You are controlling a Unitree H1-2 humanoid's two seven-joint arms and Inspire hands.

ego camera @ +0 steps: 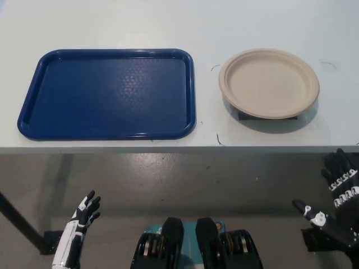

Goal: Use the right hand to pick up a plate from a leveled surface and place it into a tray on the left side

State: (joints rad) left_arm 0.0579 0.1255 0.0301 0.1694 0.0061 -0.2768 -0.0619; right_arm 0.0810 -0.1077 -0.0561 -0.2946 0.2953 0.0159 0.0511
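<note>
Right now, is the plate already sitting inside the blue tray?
No, the beige plate sits on a small dark stand on the table, to the right of the blue tray, which holds nothing.

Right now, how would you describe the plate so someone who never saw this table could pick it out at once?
On the pale table, look right of the large blue tray. The plate sits there, raised on a small dark stand near the front edge. It is round, beige and shallow-rimmed, the only round thing there.
</note>
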